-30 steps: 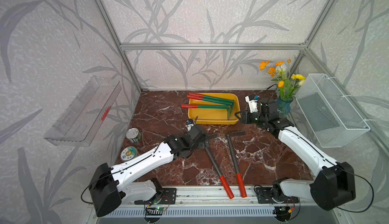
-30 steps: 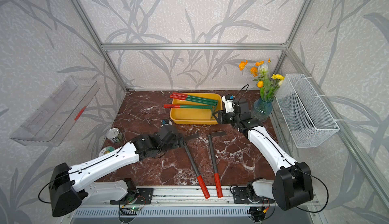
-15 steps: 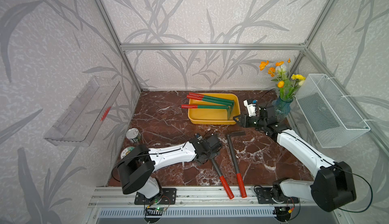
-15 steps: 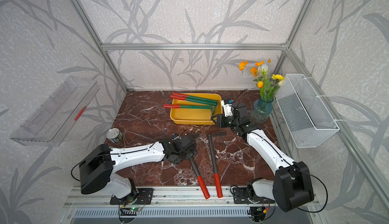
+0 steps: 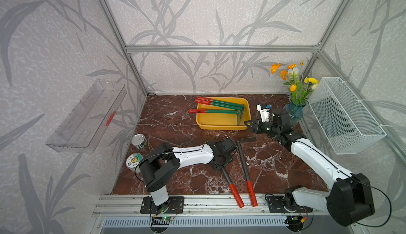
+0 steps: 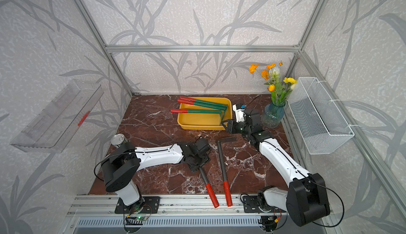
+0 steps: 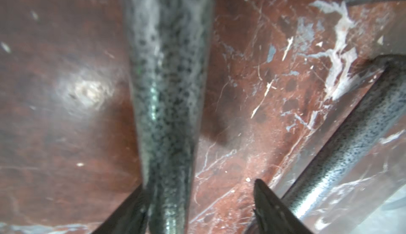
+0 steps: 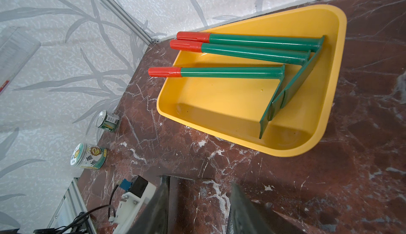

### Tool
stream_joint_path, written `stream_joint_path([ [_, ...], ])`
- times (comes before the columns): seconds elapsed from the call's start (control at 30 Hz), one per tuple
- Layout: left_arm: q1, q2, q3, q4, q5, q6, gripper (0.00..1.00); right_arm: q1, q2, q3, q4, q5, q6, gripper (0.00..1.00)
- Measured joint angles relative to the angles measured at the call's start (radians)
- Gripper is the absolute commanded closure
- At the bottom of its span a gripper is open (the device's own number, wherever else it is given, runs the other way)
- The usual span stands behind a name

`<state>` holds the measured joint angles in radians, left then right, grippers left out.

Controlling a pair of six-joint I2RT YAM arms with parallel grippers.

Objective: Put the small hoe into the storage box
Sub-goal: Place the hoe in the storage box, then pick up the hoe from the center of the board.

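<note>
The small hoe (image 5: 233, 190) is laid on the marble bench (image 5: 175, 120) near the front edge, left of centre. Its red grip is pointed at that edge and its head is hidden under the left arm. The left gripper (image 5: 222, 163) is positioned low over the hoe's dark shaft. In the left wrist view the shaft is seen between the fingers (image 7: 131, 211): one is touching it, while a gap of bare marble is left before the other, so the jaws are partly spread and no grip is made. A second dark hoe (image 5: 244, 167) is laid just beside it on the right, untouched.

The storage box (image 5: 219, 127) is set at the middle of the back edge, a short way behind both. Three green-handled hoes (image 5: 222, 111) are held in it, with their red grips stuck out over its left rim. The right gripper (image 5: 248, 124) is held just off the box's front right corner. Its fingers (image 8: 241, 206) are parted with only marble and a dark hoe lying on it seen between them, so nothing is gripped.
</note>
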<state>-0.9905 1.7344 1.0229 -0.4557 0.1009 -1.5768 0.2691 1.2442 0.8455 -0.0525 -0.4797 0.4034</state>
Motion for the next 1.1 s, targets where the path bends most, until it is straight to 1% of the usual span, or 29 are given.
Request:
stream_joint_path([
  [0.13, 0.000, 0.006, -0.002, 0.006, 0.021, -0.020, 0.55, -0.014, 0.000, -0.020, 0.018, -0.008, 0.016, 0.54],
  [0.37, 0.000, 0.016, -0.007, 0.023, 0.044, -0.034, 0.73, -0.045, 0.004, -0.037, 0.052, -0.029, 0.034, 0.54],
  [0.43, 0.001, 0.016, -0.012, 0.035, 0.053, -0.023, 0.83, -0.051, 0.006, -0.037, 0.060, -0.035, 0.036, 0.54],
  [0.47, 0.001, 0.016, -0.014, 0.043, 0.053, -0.036, 0.86, -0.053, 0.008, -0.038, 0.064, -0.037, 0.037, 0.54],
  [0.53, 0.001, 0.016, -0.015, 0.047, 0.059, -0.027, 0.98, -0.055, 0.012, -0.041, 0.072, -0.040, 0.038, 0.54],
  [0.57, 0.002, 0.016, -0.015, 0.047, 0.059, -0.023, 1.00, -0.055, 0.014, -0.041, 0.072, -0.042, 0.038, 0.53],
  [0.8, 0.002, -0.005, -0.013, -0.024, 0.045, 0.050, 1.00, -0.060, 0.031, -0.041, 0.076, -0.046, 0.039, 0.54],
  [0.93, -0.001, -0.036, -0.012, -0.088, 0.027, 0.119, 1.00, -0.060, 0.031, -0.041, 0.076, -0.047, 0.038, 0.54],
  [1.1, -0.005, -0.096, 0.022, -0.167, 0.002, 0.287, 1.00, -0.058, 0.031, -0.040, 0.059, -0.055, 0.029, 0.54],
])
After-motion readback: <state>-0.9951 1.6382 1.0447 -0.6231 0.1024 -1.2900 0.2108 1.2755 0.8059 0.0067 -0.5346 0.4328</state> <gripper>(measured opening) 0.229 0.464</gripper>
